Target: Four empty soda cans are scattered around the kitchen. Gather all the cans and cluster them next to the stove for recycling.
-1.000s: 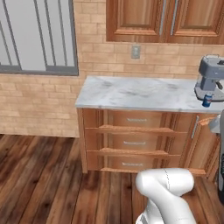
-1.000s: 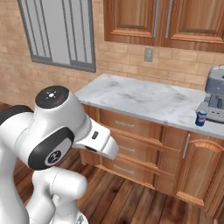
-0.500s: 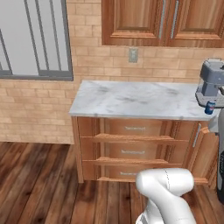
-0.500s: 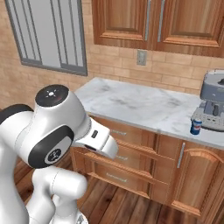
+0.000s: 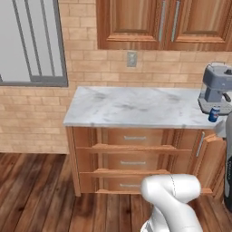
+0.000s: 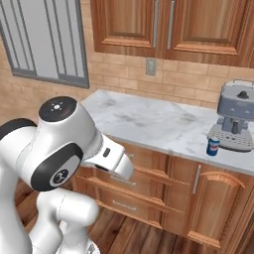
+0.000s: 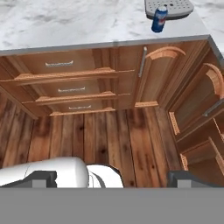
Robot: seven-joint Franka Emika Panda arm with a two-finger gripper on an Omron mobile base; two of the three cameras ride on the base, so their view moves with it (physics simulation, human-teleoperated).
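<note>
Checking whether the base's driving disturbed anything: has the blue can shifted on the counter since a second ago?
No. The blue can still stands at the coffee machine's front left corner; the whole view shifted, so the camera moved.

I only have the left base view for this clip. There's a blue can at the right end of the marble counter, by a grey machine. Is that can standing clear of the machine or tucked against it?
Observer: In the right base view the blue can stands upright at the front left corner of the grey coffee machine, close to its base; whether they touch I cannot tell.
Operator: What is under that stretch of counter?
Observer: The hand view shows a cabinet door with an arched panel and a vertical handle below the can, right of the drawer stack.
Operator: Is the gripper near the can?
Observer: No. In the hand view the gripper is open, high over the wood floor, far from the counter.
</note>
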